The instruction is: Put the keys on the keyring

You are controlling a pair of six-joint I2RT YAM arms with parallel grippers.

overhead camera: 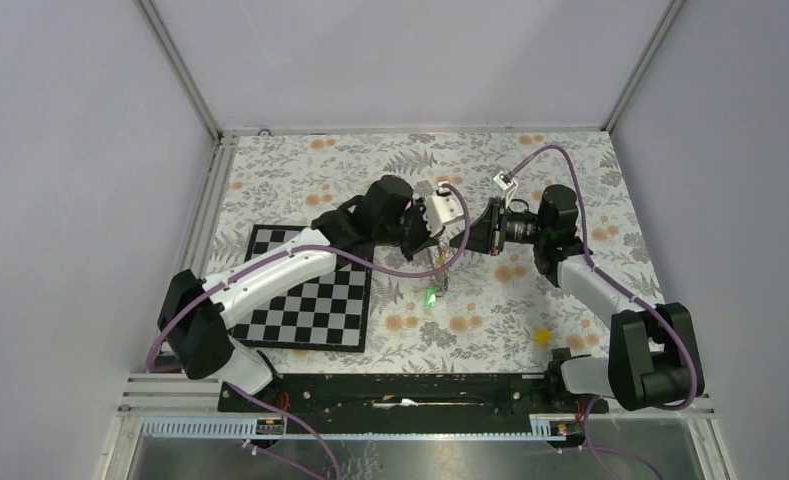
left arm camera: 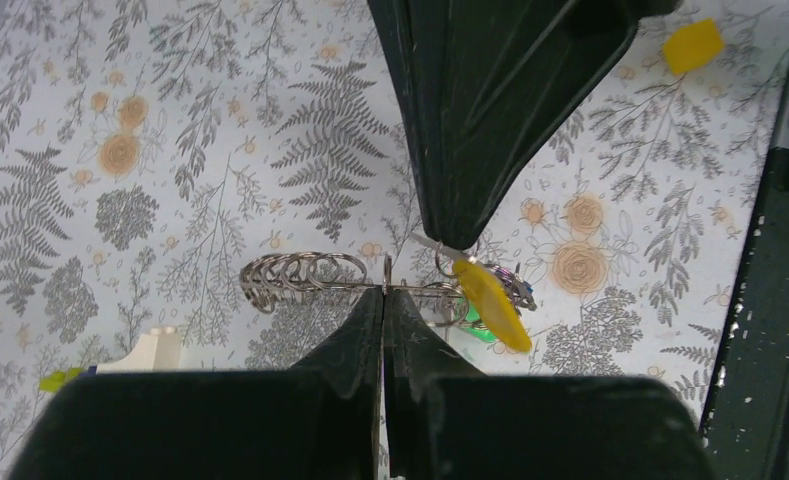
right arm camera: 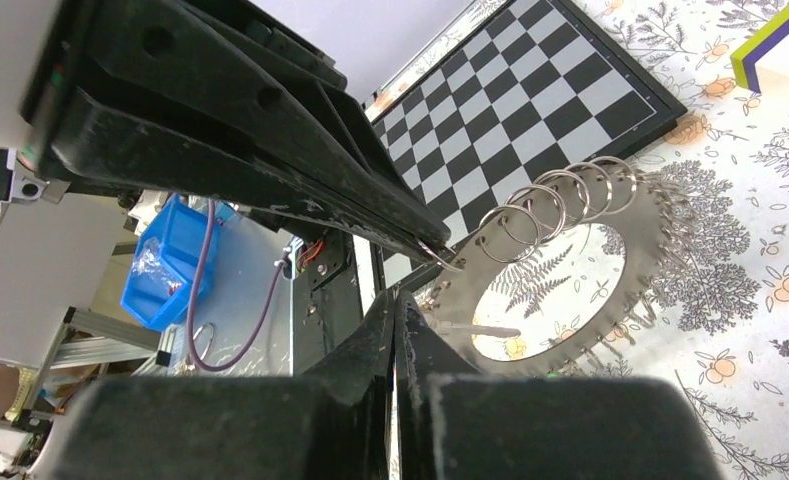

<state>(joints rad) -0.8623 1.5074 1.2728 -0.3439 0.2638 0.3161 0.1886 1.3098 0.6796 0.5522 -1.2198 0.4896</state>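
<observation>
My left gripper (left arm camera: 384,292) is shut on the rim of the keyring (left arm camera: 305,275), holding it above the table and edge-on to the left wrist camera, with small split rings along its edge. From the right wrist the keyring (right arm camera: 653,232) shows as a wide grey toothed loop. My right gripper (left arm camera: 450,238) comes in from the opposite side, shut on the small ring of a yellow key (left arm camera: 490,305) that dangles at the keyring's rim. A green key (left arm camera: 477,331) and a blue key (left arm camera: 516,289) hang just behind it. In the top view both grippers (overhead camera: 440,245) (overhead camera: 463,240) meet tip to tip.
A chessboard (overhead camera: 310,300) lies left of centre. A small yellow piece (overhead camera: 542,336) rests on the floral cloth at the front right. A white block with a coloured strip (right arm camera: 780,40) sits near the board. A blue bin (right arm camera: 175,260) stands off the table.
</observation>
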